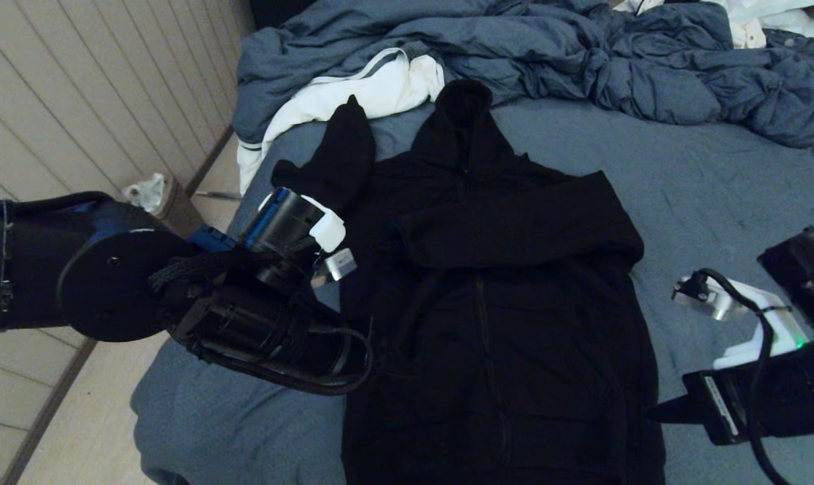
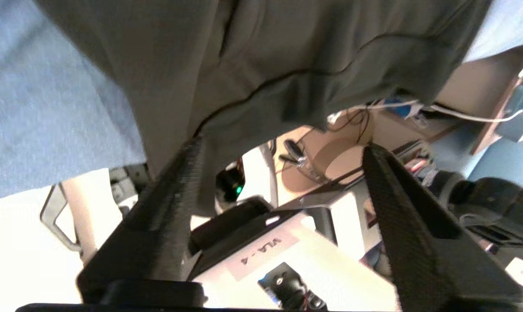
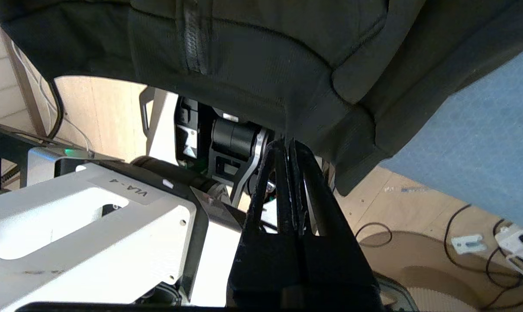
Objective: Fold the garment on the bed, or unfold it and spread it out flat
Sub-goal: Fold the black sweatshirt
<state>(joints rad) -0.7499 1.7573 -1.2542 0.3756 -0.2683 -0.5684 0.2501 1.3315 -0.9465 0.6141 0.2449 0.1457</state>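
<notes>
Two grippers: both sat at the near edge of the bed (image 1: 717, 175), one at each side of the hoodie's hem.
Left gripper (image 2: 283, 156): fingers (image 2: 170, 195) were spread wide apart at the hem's left corner; one finger touched the fabric edge, nothing was clamped.
Right gripper (image 3: 289, 147): fingers (image 3: 266, 182) were pressed together, pinching the hem's right corner well to the right of the zipper.
Black hoodie (image 1: 508, 303): lay front up near the middle of the blue-grey sheet, hem nearest, hood farthest; right sleeve was folded across the chest, left sleeve was bent upward beside the hood.
White cloth with grey stripes (image 1: 353, 94): lay beyond the left sleeve, touching it.
Blue-grey duvet (image 1: 582, 60): was bunched along the far side of the bed.
</notes>
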